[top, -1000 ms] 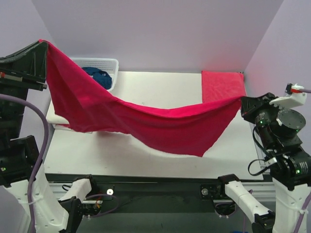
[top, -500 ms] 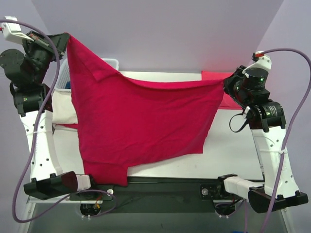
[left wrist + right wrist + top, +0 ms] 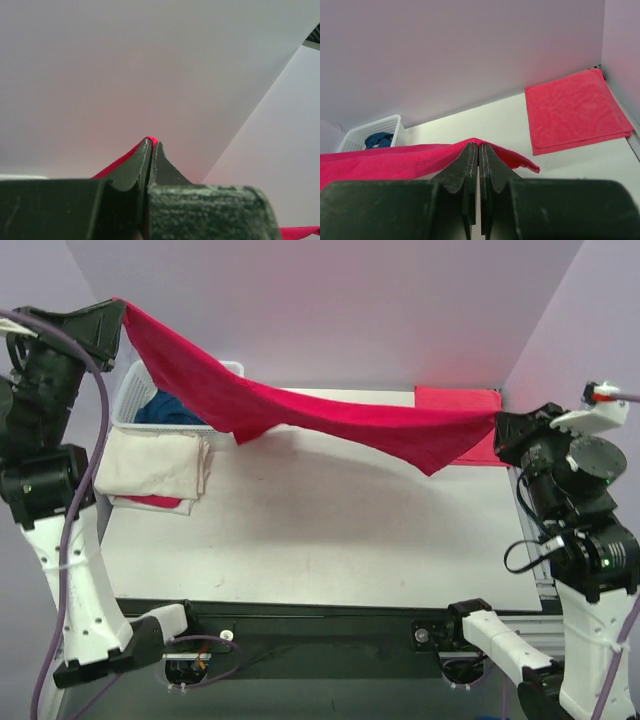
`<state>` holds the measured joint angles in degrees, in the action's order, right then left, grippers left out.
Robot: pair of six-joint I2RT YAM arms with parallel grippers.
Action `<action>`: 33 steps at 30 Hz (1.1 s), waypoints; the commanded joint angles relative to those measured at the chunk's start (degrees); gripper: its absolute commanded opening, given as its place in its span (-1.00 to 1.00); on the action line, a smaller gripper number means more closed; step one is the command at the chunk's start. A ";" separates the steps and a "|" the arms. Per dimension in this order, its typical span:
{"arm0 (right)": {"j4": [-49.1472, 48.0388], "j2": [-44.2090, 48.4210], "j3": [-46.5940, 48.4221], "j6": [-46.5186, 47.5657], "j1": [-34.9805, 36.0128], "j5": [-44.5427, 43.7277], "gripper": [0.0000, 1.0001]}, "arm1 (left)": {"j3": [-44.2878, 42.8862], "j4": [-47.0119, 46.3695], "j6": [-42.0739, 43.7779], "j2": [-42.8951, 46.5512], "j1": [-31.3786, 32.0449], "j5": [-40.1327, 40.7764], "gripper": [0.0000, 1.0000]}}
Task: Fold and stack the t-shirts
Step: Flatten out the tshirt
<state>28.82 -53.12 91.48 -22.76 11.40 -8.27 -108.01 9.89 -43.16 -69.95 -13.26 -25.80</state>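
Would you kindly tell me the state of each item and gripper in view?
left gripper, shut on crimson t-shirt
right gripper, shut on crimson t-shirt
crimson t-shirt, lifted, stretched between both grippers
blue t-shirt, crumpled in basket
cream t-shirt, folded flat
red cloth, folded flat, far right

Desk: white matte top, enclosed by walls on three sides. Back wall: plain pale grey, with a faint pink tint noted toward its middle. Left wall and right wall are seen in lilac. A dark rail is fixed along the desk's near edge. Lighting is even and shadows are soft.
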 commanded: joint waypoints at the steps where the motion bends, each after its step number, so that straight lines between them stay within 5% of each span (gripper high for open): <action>1: -1.84 5.11 -2.79 1.49 0.20 0.89 -1.00 | -1.60 1.62 2.63 5.43 -0.45 -0.04 -1.00; 8: 1.41 11.72 -2.11 2.20 0.20 1.33 -1.00 | -5.19 10.22 6.85 11.59 -0.45 1.98 -1.00; 16: 1.59 10.06 4.40 3.60 0.29 -1.03 -1.00 | -12.40 11.48 6.51 7.91 -0.45 2.69 -1.00; 21: -1.12 5.41 3.36 3.78 0.20 -4.11 -1.00 | -5.05 3.66 3.44 4.04 -0.45 0.67 -1.00; 27: -9.38 -1.17 -9.37 1.32 0.20 -9.56 -1.00 | 11.99 -11.88 0.27 -1.40 0.33 -3.90 -1.00; 33: -21.24 -13.98 -24.06 -4.92 -3.22 -12.30 -1.00 | 19.06 -18.24 6.84 -15.28 7.88 -4.00 -1.00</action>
<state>15.70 -61.52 71.70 -23.83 10.04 -16.91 -90.17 -0.84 -39.92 -81.03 -8.97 -27.88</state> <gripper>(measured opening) 0.029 0.033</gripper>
